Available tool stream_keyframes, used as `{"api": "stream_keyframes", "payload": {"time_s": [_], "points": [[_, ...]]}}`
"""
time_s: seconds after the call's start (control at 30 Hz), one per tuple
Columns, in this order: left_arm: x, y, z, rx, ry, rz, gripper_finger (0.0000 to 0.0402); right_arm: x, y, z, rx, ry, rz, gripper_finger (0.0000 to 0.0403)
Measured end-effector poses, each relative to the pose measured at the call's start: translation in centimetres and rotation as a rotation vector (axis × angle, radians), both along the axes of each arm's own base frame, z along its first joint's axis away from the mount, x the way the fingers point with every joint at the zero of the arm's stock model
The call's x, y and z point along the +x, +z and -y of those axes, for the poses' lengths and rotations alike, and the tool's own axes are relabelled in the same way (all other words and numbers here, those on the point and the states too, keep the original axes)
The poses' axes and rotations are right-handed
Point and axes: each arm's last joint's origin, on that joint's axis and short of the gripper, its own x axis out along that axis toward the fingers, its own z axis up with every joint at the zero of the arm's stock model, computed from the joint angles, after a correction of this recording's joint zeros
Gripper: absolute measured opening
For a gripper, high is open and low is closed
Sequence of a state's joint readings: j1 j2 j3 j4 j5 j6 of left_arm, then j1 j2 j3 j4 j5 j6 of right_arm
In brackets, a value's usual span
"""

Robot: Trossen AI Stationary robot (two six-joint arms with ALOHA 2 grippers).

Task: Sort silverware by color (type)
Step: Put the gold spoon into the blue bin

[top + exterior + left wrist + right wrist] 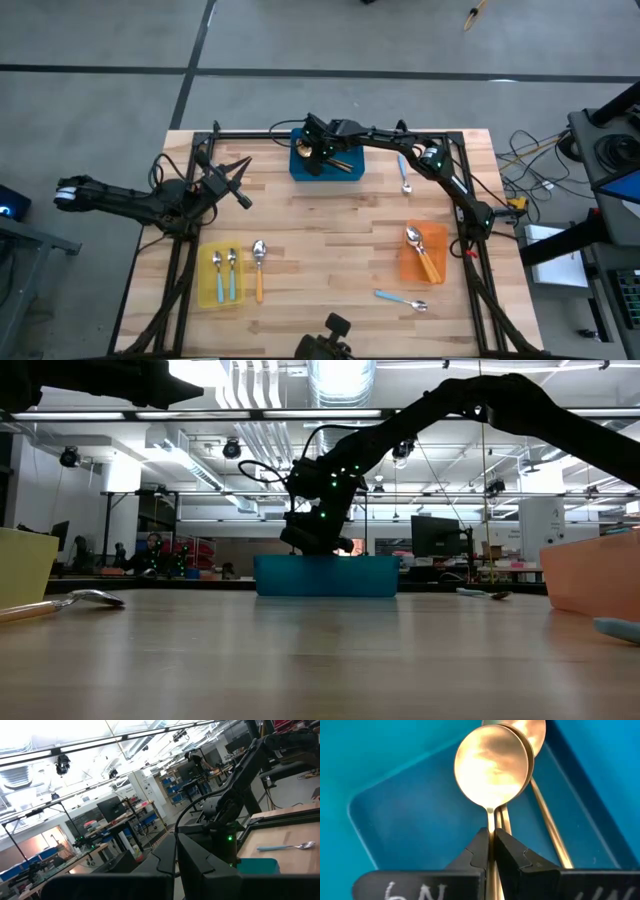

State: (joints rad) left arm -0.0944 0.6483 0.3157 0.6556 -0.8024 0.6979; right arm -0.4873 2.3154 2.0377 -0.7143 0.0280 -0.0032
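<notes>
My right gripper (318, 155) reaches into the blue bin (345, 170) at the table's far middle and is shut on a gold spoon (492, 767). More gold spoons (547, 827) lie in the bin beneath it. In the low view the gripper (316, 542) dips behind the bin's wall (326, 576). My left gripper (240, 195) hangs shut and raised over the table's left side, touching nothing. Two blue-handled spoons (225, 272) lie in the yellow bin (207, 292). Orange-handled spoons (422, 250) lie in the orange bin (412, 270). My right gripper pinches the gold spoon's thin handle (491, 822) between its two fingers, just behind the bowl. The fingers slant down into the bin and lie along the handle. The bowl points away from the gripper, over another gold spoon; whether it rests on it I cannot tell.
Loose on the table lie an orange-handled spoon (259, 268) beside the yellow bin, a blue-handled spoon (403, 299) near the front right, and another (404, 172) right of the blue bin. Black frame rails (180, 270) run along the table's sides.
</notes>
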Motion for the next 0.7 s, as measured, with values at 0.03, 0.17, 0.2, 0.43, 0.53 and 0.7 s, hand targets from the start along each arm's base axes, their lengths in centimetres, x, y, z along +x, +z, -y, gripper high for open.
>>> {"api": "stream_keyframes", "payload": {"time_s": [0.03, 0.17, 0.2, 0.43, 0.53, 0.7], "points": [[0.00, 0.00, 0.00, 0.000, 0.000, 0.000, 0.0000, 0.00, 0.00, 0.00, 0.000, 0.000, 0.000, 0.0013], [0.00, 0.00, 0.00, 0.000, 0.000, 0.000, 0.0000, 0.00, 0.00, 0.00, 0.002, -0.003, 0.001, 0.0013], [0.00, 0.00, 0.00, 0.000, 0.000, 0.000, 0.0000, 0.00, 0.00, 0.00, 0.002, -0.003, 0.001, 0.0013], [0.00, 0.00, 0.00, 0.000, 0.000, 0.000, 0.0000, -0.01, 0.01, -0.01, 0.002, -0.002, 0.000, 0.0013], [0.00, 0.00, 0.00, 0.000, 0.000, 0.000, 0.0000, -0.01, 0.01, -0.01, 0.002, -0.002, 0.000, 0.0013], [0.00, 0.00, 0.00, 0.000, 0.000, 0.000, 0.0000, -0.02, 0.03, -0.01, 0.007, -0.013, 0.002, 0.0027]]}}
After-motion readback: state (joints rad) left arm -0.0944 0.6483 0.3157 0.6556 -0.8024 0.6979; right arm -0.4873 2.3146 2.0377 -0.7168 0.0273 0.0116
